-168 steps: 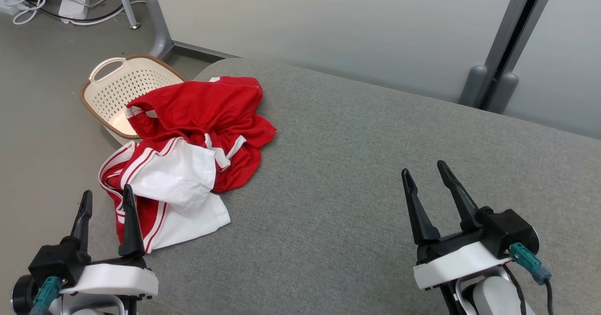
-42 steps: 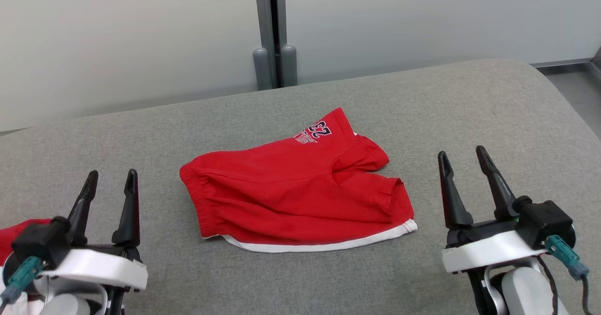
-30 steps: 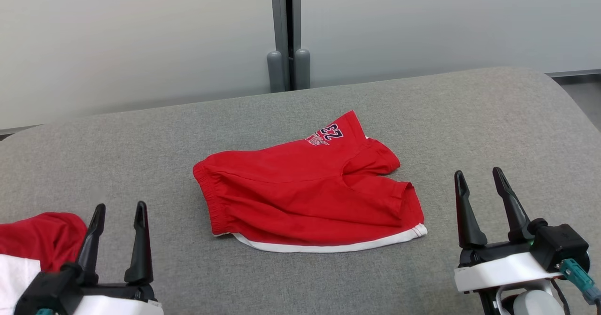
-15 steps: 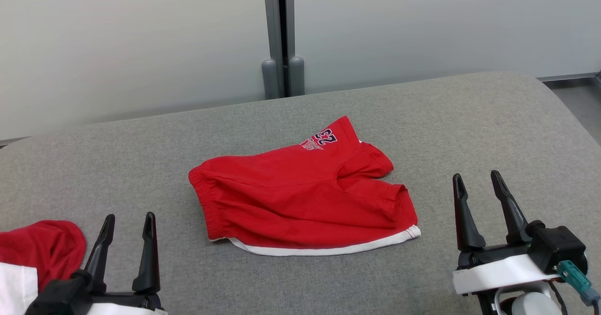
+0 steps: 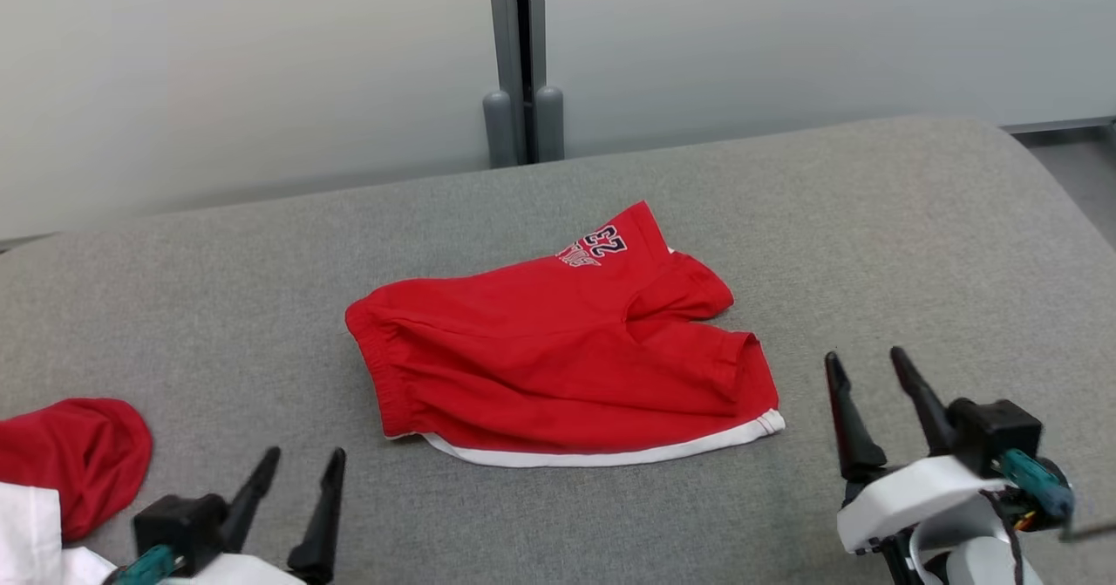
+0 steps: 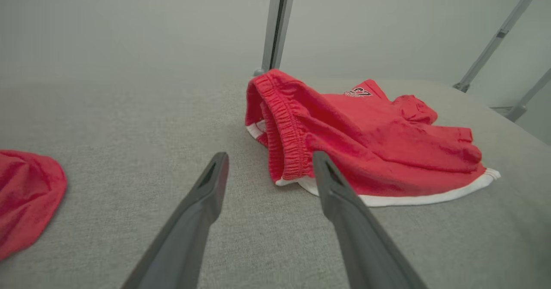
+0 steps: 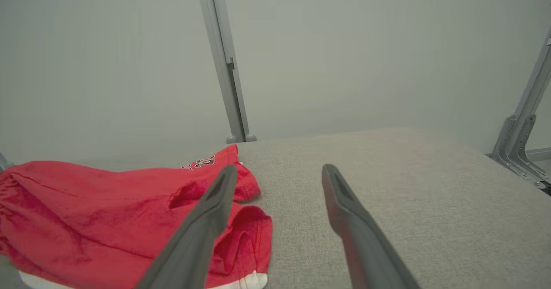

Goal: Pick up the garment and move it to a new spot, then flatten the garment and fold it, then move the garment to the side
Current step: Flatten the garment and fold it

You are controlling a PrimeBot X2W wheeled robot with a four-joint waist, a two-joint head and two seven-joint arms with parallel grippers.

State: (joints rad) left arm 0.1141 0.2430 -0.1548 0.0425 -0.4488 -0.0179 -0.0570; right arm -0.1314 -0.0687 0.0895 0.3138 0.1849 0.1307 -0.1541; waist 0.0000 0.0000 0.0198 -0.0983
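Observation:
The garment (image 5: 558, 358) is a pair of red shorts with white trim and a dark number print, lying rumpled in the middle of the grey padded surface (image 5: 872, 236). My left gripper (image 5: 302, 458) is open near the front edge, below and left of the waistband. In the left wrist view the shorts (image 6: 366, 142) lie just ahead and right of the left gripper (image 6: 267, 160). My right gripper (image 5: 865, 360) is open just right of the leg hems, holding nothing. The right wrist view has the garment (image 7: 129, 211) to the left of the right gripper (image 7: 280, 168).
A second red and white cloth (image 5: 61, 459) lies at the front left corner; its red part (image 6: 26, 194) also appears at the left of the left wrist view. A pale wall with a grey post (image 5: 519, 53) runs behind the surface. The surface's rounded edge drops off at the right.
The left gripper has swung right and lower in the head view, now tilting toward the shorts. The right gripper has dropped slightly and tilted. The shorts still lie as they did just before.

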